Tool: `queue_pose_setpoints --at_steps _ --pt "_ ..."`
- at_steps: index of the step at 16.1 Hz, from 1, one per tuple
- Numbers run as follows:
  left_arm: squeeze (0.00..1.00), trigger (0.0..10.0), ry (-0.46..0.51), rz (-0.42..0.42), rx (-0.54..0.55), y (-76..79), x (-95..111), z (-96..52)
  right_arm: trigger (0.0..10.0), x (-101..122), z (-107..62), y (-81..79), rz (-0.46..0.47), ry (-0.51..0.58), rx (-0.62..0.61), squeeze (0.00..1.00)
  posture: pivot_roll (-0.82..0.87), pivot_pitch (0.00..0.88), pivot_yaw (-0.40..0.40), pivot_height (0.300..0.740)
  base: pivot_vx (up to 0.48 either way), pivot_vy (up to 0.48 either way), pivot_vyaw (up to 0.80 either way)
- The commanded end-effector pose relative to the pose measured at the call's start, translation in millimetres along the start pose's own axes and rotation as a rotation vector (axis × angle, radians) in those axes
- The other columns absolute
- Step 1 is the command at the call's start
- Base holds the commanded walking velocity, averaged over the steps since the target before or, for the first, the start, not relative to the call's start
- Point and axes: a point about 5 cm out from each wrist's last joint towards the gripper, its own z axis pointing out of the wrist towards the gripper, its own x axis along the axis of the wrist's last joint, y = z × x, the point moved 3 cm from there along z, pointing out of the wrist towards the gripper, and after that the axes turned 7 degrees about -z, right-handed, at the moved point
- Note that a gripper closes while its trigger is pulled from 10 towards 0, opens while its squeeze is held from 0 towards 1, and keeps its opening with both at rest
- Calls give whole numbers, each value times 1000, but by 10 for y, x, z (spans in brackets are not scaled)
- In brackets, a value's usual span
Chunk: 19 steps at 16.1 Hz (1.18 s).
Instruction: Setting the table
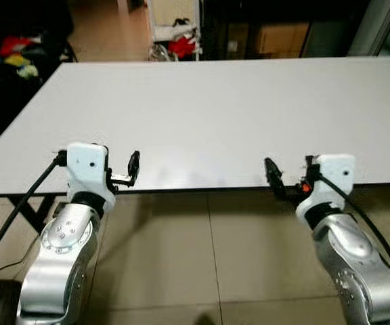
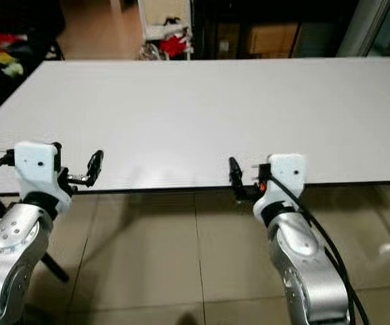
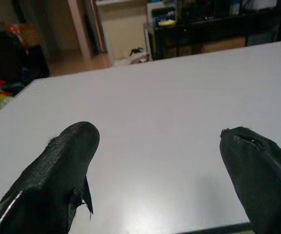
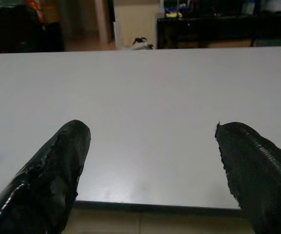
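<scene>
A wide white table (image 1: 215, 115) stretches away from the robot, its near edge running across the middle of the head views above a floor of beige tiles (image 1: 208, 257). Both silver arms are raised to that near edge. The left gripper (image 1: 122, 172) sits at the near edge toward the table's left corner, and the wrist view along it shows its two black fingers (image 3: 57, 175) spread wide apart with nothing between them, only the white tabletop beyond. The right gripper (image 1: 279, 179) sits at the same near edge, further toward the right, well apart from the left one; its own black fingers (image 4: 52, 170) are likewise parted and hold nothing. No plate, cutlery or other table setting can be made out on the white surface. Beyond the far edge, the room is dim: a white cart or shelf (image 1: 173, 27) stands with red items on it near the far left corner, and coloured clutter (image 1: 19, 57) lies in the dark off the table's left side.
</scene>
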Motion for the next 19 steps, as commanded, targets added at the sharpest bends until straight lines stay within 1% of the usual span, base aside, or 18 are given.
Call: queue_pose_setpoints --at_steps 1,2,4,5,7,9,12,13,15,16,17,19 --pt "667 10000 -13 15 1 -9 -10 -1 10000 41 9 -11 -17 16 11 1000 -61 0 69 740 0 0 800" --pt "0 10000 -20 16 -4 4 -21 -1 10000 51 12 -29 -19 20 26 1000 -62 0 65 740 0 0 800" --pt "0 10000 -28 34 4 5 -41 -1 10000 71 20 -66 -17 29 56 1000 -60 0 57 740 0 0 800" --pt "0 10000 -37 24 19 -11 -55 -1 10000 83 35 -74 -23 33 68 1000 -60 0 49 740 0 0 800" --pt "0 10000 -44 30 43 -52 -70 -15 10000 116 56 -80 -32 43 78 1000 -61 0 45 740 0 0 800" --pt "0 10000 -40 65 56 -71 -80 -38 10000 124 67 -85 -37 46 85 1000 -59 0 45 740 0 0 800" --pt "0 10000 -37 51 59 -79 -58 -40 10000 124 78 -95 -45 47 96 1000 -55 0 39 740 0 0 800" --pt "0 10000 -52 30 64 -96 -75 -51 10000 134 89 -100 -52 50 110 1000 -53 0 34 740 0 0 800" --pt "0 10000 -50 34 57 -81 -67 -64 10000 140 97 -102 -58 51 121 1000 -51 0 28 740 0 0 800" --pt "0 10000 -57 32 58 -77 -79 -73 10000 141 101 -108 -61 51 128 1000 -51 0 25 740 0 0 800" --pt "0 10000 -84 11 75 -94 -137 -99 10000 140 105 -125 -67 52 145 1000 -48 0 26 740 0 0 800" --pt "0 10000 -100 7 107 -138 -167 -125 10000 135 103 -126 -71 54 149 1000 -48 0 26 740 0 0 800"
